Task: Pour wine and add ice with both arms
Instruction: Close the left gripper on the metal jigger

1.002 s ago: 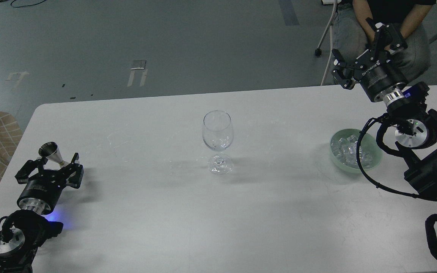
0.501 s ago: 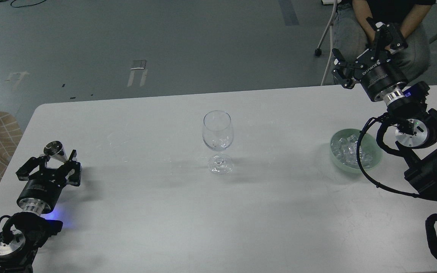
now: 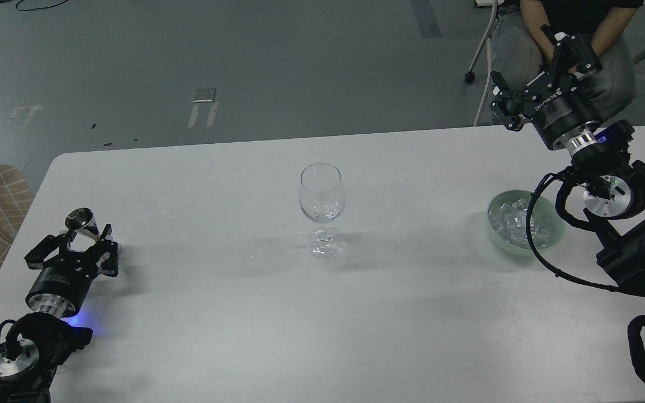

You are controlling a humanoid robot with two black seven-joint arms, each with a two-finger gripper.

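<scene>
Two risks stand out: the left gripper [image 3: 79, 246], clamped on the tilted steel jigger [image 3: 82, 222] at near left, could spill wine before reaching the central wine glass [image 3: 322, 193], while the right gripper [image 3: 535, 75], fingers apart, hangs far above the ice [image 3: 515, 224] in its green bowl [image 3: 552, 238] at right.

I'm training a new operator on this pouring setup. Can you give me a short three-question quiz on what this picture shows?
1. True or false: the clear stemmed wine glass stands upright near the middle of the white table.
2. What fills the pale green bowl? A) clear ice cubes B) lemons C) nothing
3. Fill in: the small silver metal cone-shaped cup sits at the ___ gripper.

Key: 1 true; 2 A, ice cubes; 3 left.
</scene>
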